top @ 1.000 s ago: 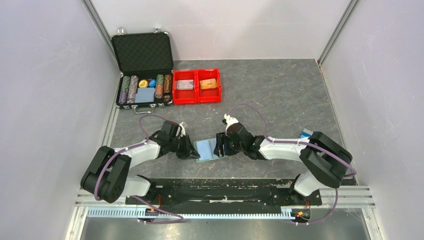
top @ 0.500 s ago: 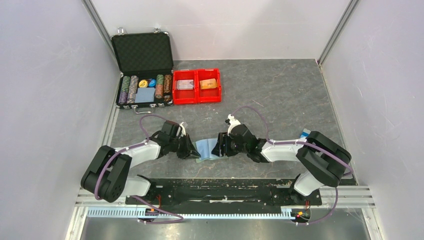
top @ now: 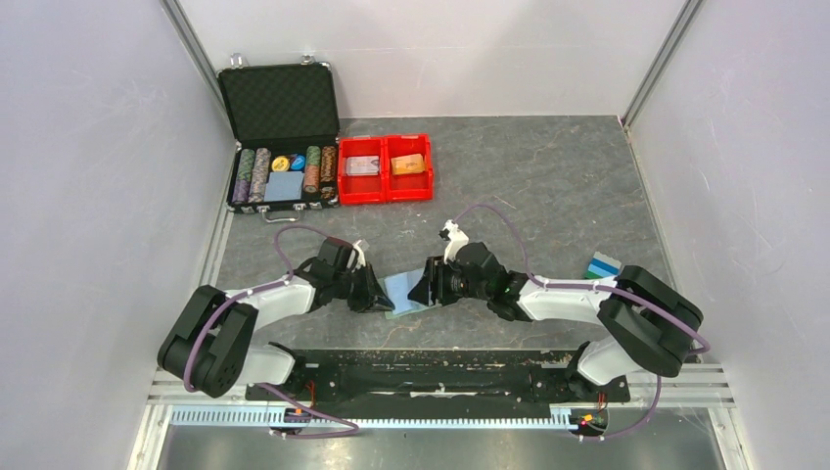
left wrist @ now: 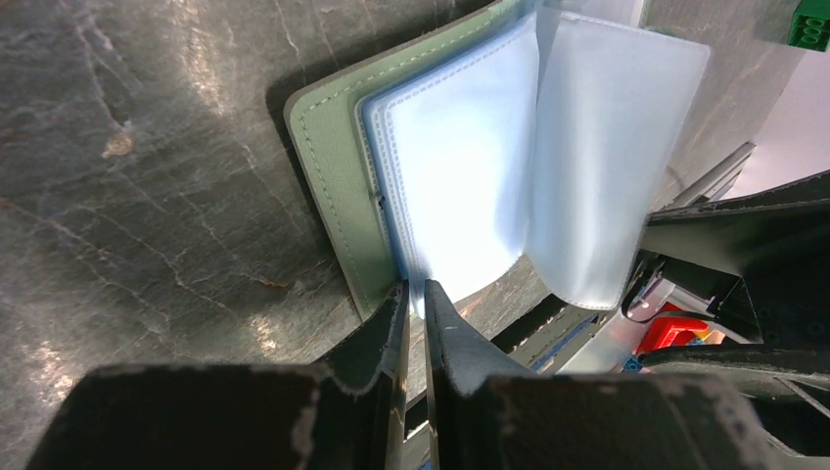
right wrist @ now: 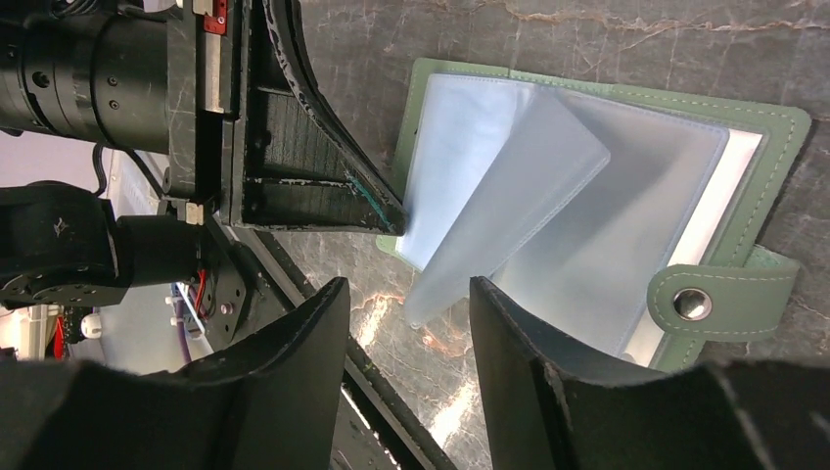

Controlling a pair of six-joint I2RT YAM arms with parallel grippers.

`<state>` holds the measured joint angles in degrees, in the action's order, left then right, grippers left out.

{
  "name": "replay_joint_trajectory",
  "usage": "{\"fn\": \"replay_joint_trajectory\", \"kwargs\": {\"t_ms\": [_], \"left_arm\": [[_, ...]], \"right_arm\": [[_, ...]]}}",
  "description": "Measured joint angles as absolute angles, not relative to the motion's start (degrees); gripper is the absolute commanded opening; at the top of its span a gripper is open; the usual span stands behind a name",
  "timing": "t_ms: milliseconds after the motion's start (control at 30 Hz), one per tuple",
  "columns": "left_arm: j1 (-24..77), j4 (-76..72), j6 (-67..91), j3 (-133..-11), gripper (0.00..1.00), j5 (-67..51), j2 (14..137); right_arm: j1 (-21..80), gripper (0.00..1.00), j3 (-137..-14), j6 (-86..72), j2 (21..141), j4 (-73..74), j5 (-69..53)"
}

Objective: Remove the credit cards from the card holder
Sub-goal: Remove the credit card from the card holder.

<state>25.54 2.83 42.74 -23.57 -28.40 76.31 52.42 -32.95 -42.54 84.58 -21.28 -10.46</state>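
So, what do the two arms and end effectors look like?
The left arm and right arm have white links and bulky black joints; a purple cable loops along each. The left end effector and right end effector are black, each with two tapered fingers.

I see my left hand point(left wrist: 416, 291) pinching the edge of a clear pocket point(left wrist: 460, 166) in the open card holder point(left wrist: 328, 162) on the worktop point(left wrist: 147, 147).
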Motion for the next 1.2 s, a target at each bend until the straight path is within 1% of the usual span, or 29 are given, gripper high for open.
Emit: {"fn": "replay_joint_trajectory", "kwargs": {"t_ms": [67, 133, 167, 200, 233, 367, 500, 633, 900, 1200], "left_arm": [[25.76, 2.83, 42.89, -23.57, 0.15, -28.40, 76.31], [25.98, 3.03, 43.00, -23.57, 0.16, -28.34, 76.03], [26.13, 3.36, 43.03, -23.57, 0.18, -28.14, 75.66], [26.20, 3.84, 43.05, -23.59, 0.23, -27.81, 75.02], [26.24, 4.40, 43.03, -23.66, 0.26, -27.35, 74.28], [26.28, 8.64, 43.03, -25.80, 0.31, -24.34, 69.38], [26.28, 12.10, 42.92, -28.77, 0.32, -20.34, 64.86], [26.28, 14.15, 42.83, -29.43, 0.32, -16.53, 62.98], [26.28, 13.41, 42.83, -28.71, 0.33, -16.69, 67.59], [26.28, 10.26, 42.83, -27.62, 0.33, -18.06, 72.90]], "right_arm": [[52.40, 0.51, -32.95, -42.35, 84.58, -21.50, -10.48], [52.40, 0.54, -32.95, -42.13, 84.58, -21.50, -10.48], [52.40, 0.56, -32.95, -41.89, 84.58, -21.50, -10.46], [52.40, 0.57, -32.95, -41.58, 84.58, -21.34, -10.28], [52.40, 0.58, -32.97, -41.12, 84.58, -20.99, -9.67], [52.38, 0.59, -33.34, -38.02, 84.36, -16.14, -4.95], [51.79, 0.59, -33.89, -35.55, 84.36, -12.34, -1.76], [51.35, 0.60, -34.85, -34.09, 84.44, -10.46, -0.78], [51.35, 0.62, -37.41, -32.18, 86.98, -8.91, -0.01], [51.35, 0.63, -37.63, -31.33, 87.94, -7.38, 0.36]]}}
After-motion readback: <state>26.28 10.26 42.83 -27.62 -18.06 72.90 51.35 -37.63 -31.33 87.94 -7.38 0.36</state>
